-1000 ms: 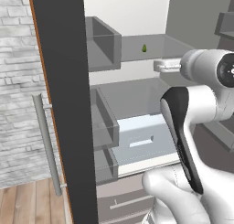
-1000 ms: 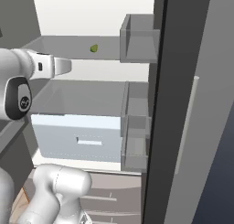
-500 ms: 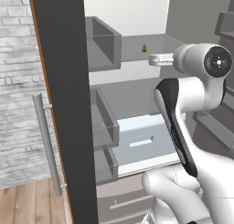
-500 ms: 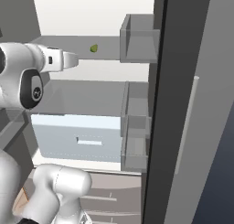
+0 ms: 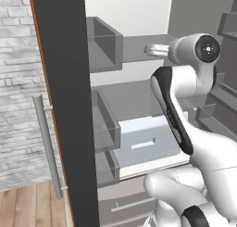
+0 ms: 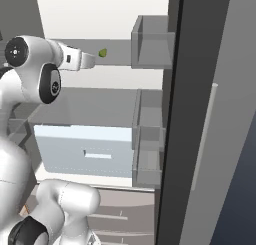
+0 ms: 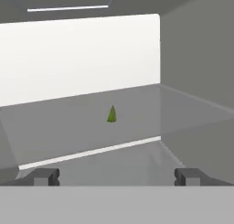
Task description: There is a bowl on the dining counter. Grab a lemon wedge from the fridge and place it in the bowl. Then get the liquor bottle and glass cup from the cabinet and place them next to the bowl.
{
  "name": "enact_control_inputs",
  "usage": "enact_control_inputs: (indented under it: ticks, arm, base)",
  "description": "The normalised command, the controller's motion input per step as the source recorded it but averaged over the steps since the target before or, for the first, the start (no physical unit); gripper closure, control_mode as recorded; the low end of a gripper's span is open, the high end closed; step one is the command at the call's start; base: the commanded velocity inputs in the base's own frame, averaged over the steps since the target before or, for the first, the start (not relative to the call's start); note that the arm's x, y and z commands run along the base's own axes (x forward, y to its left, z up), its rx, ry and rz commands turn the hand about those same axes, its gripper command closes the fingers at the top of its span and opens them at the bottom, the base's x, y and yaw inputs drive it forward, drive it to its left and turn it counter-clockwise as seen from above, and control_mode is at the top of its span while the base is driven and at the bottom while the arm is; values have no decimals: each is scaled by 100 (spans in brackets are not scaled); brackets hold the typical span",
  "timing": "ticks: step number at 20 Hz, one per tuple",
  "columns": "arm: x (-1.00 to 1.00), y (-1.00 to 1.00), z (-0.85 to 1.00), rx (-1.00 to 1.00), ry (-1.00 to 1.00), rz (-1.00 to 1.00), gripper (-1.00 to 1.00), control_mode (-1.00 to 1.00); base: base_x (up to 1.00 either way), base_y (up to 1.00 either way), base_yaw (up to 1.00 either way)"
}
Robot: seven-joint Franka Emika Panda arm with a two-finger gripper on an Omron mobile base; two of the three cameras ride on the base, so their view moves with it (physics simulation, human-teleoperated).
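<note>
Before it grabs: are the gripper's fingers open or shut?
Open: in the hand view the gripper fingertips stand wide apart, the lemon wedge ahead between them.

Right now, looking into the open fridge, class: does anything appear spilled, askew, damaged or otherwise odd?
Nothing stands out. The lemon wedge sits alone, point up, on the grey fridge shelf, with no spill around it. The gripper is open, short of the wedge and not touching it. The pale drawer below sits shut and level.

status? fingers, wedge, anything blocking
Gripper open, empty, in front of the fridge shelf, aimed at the wedge. Wedge upright on the shelf, short of the fingers, untouched. Path clear.
</note>
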Motion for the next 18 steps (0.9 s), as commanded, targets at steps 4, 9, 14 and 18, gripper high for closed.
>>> enact_control_inputs:
  ticks: [4, 9, 14, 18]
  arm:
    - [54, 0, 4, 12, 13, -8, -100, -100]
    - [28, 3, 4, 1, 3, -7, -100, -100]
    - [7, 19, 18, -5, -4, -1, -100, -100]
    - [9, 9, 2, 0, 0, 0, -100, -100]
  base:
    - [0, 0, 0]
    - [0, 0, 0]
    - [0, 0, 0]
    - [0, 0, 0]
